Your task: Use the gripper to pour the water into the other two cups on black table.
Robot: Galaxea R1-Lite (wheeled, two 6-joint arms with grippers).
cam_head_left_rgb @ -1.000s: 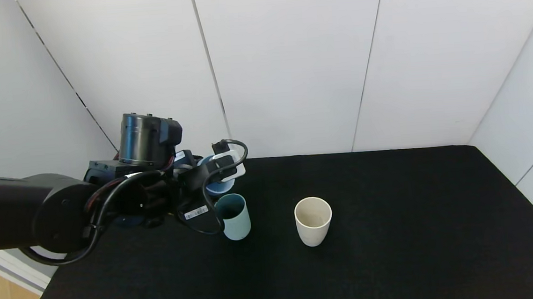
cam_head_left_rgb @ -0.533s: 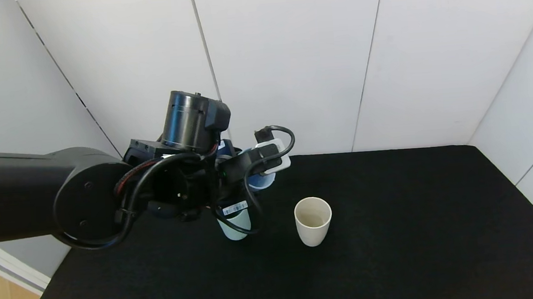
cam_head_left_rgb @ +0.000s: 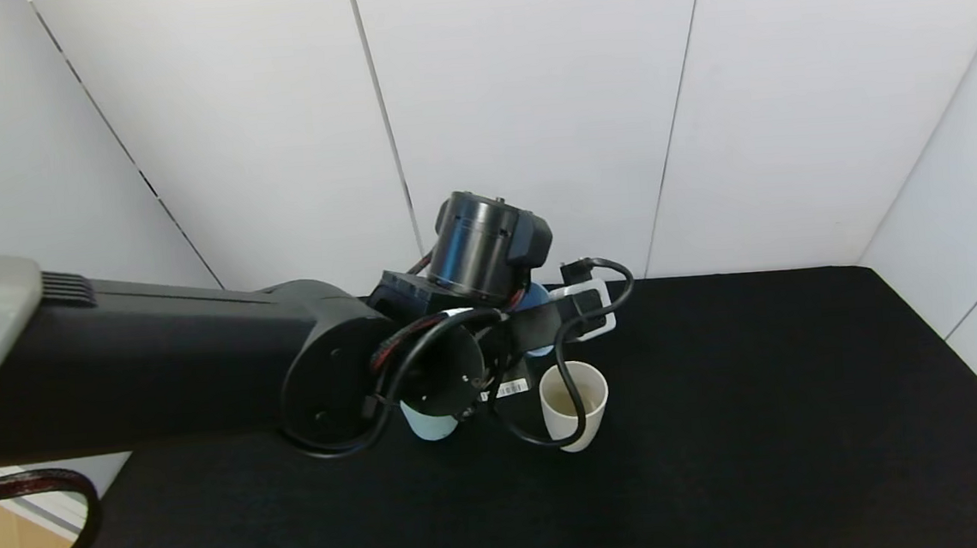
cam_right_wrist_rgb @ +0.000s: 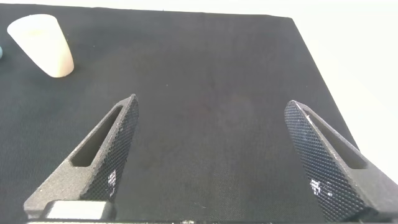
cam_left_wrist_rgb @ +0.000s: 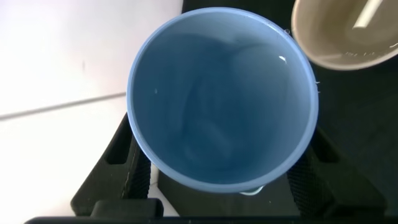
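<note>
Holding the blue cup (cam_left_wrist_rgb: 222,96) upright between clenched fingers, the left gripper (cam_left_wrist_rgb: 224,186) hangs just behind the cream cup (cam_head_left_rgb: 574,405), whose rim shows right beside the blue one's lip. The teal cup (cam_head_left_rgb: 428,424) stands on the counter (cam_head_left_rgb: 766,426) left of the cream cup. The right gripper (cam_right_wrist_rgb: 221,155) idles well right of it, fingers spread.
</note>
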